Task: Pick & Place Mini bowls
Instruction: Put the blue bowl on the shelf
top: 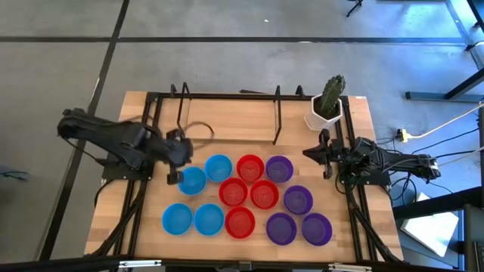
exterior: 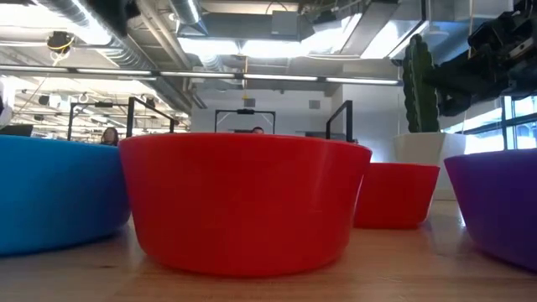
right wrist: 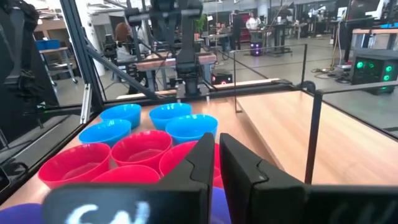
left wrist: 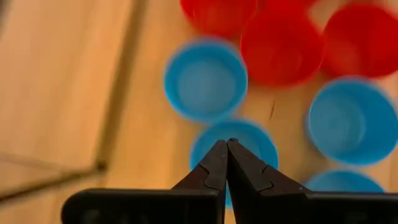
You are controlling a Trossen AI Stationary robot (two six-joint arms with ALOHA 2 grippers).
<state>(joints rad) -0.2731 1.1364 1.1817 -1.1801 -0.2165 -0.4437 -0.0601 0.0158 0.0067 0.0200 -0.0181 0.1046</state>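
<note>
Twelve mini bowls sit open side up on the wooden table, in blue, red and purple groups running left to right. My left gripper (top: 176,177) is shut and points down over the leftmost blue bowl of the far row (top: 191,180). In the left wrist view its joined tips (left wrist: 227,142) stand over that bowl's inside (left wrist: 261,146). My right gripper (top: 308,153) waits at the table's right side, above the surface, with a narrow gap (right wrist: 215,152) between its fingers; it faces the red bowls (right wrist: 142,149) and blue bowls (right wrist: 189,127). My left gripper comes at the blue bowl (left wrist: 261,146) slanting down from the table's left side, its shut tips well above the rim (left wrist: 234,124). They do not touch the bowl. The bowl rests flat on the table.
A white pot with a green cactus (top: 328,106) stands at the far right corner. A black metal frame (top: 227,96) runs along the far edge and both sides of the table. Bare wood (top: 227,125) lies between the bowls and the far edge. Close to the low camera stands a red bowl (exterior: 243,201).
</note>
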